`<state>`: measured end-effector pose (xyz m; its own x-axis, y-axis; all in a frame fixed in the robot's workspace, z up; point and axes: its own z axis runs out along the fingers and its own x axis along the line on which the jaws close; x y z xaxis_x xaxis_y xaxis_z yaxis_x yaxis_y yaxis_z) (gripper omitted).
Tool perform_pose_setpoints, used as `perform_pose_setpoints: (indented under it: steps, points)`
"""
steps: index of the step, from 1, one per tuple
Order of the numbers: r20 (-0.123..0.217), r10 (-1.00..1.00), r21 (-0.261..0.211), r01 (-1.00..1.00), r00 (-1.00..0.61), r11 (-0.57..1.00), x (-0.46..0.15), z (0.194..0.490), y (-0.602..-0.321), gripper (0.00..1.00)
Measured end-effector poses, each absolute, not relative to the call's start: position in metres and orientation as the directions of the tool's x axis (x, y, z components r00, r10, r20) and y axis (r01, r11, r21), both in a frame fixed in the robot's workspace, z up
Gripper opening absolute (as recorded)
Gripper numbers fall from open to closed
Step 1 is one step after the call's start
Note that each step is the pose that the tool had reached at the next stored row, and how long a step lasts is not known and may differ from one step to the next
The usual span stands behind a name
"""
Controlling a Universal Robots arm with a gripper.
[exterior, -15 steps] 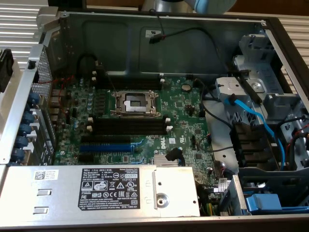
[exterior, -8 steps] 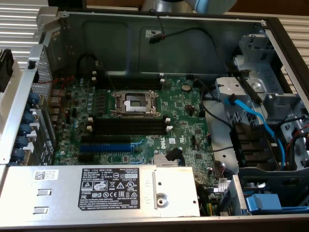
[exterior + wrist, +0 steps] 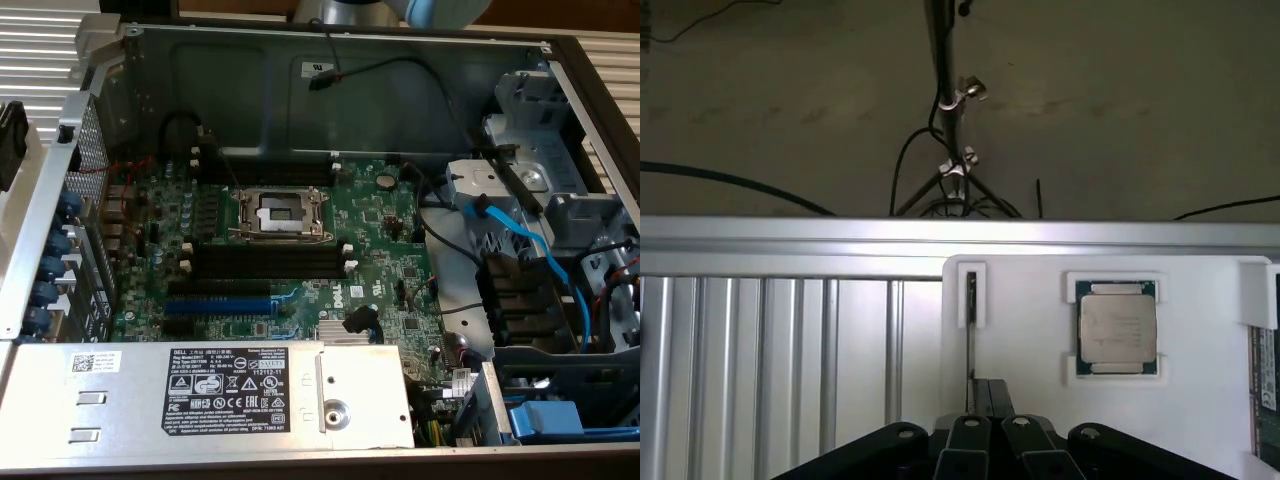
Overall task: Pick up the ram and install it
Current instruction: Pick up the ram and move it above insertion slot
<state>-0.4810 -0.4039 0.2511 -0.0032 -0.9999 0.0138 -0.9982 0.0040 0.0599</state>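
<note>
My gripper point(image 3: 990, 385) is shut, its two dark fingers pressed together with nothing between them. It hangs over a white tray point(image 3: 1030, 400). Just beside the fingertips, a thin dark stick point(image 3: 971, 320) stands on edge in a white holder slot; it looks like the ram seen edge-on. I cannot tell whether the fingers touch it. In the exterior view the open computer case shows the green motherboard point(image 3: 390, 250), and its long black memory slots point(image 3: 268, 262) with white end clips stand empty.
On the tray a processor chip point(image 3: 1118, 328) lies in its own recess, and a green board point(image 3: 1266, 390) is cut off at the tray's edge. In the case are the processor socket point(image 3: 280, 212), a blue expansion slot point(image 3: 215, 305), the power supply point(image 3: 200, 395) and blue cables point(image 3: 520, 235).
</note>
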Motion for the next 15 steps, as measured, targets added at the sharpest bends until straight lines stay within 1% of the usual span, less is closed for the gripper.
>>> perform_pose_setpoints:
  steps: [15]
  points:
    - [0.034,-0.999,0.057,-0.998,0.003,-0.001,-0.476,0.235,-0.406,0.1]
